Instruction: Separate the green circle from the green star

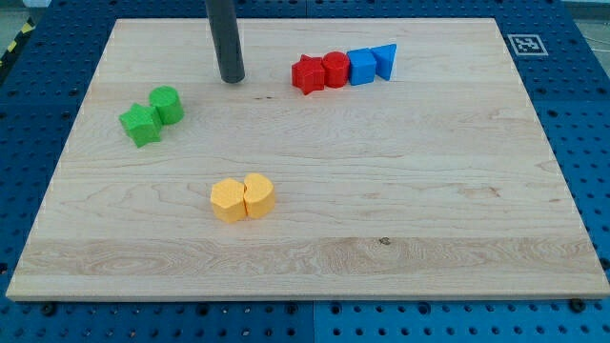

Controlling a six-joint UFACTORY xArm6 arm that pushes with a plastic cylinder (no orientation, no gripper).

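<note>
Pale wood board (315,229) fills the frame, sitting on a blue pegged bench (581,95). You have three clusters on it. Upper left: the green circle (167,104) and the green star (142,125), touching, the circle up and to the right of the star. These are your two task blocks and they are not yet apart.

Lower centre: two yellow blocks (242,198), pressed side by side; the shapes are hard to read at this angle, possibly a hexagon and a heart. Upper centre-right: a row of four in contact, red star (308,74), red rounded block (335,70), blue cube (362,67), blue triangle (385,60). None of these bear on the task.

There is no hand to open or close here. The arm ends in a plain dark rod, and my tip (232,80) rests on the board at upper centre, holding nothing and touching nothing. It stands to the right of the green pair and slightly above them in the frame, near but clearly apart, with the red star further off on its other side.

Judgement: that position suits an approach to the circle from its exposed upper-right side, or a move into the seam between the pair. A push along the seam line would likely carry both blocks together, so you should aim across the seam instead.
</note>
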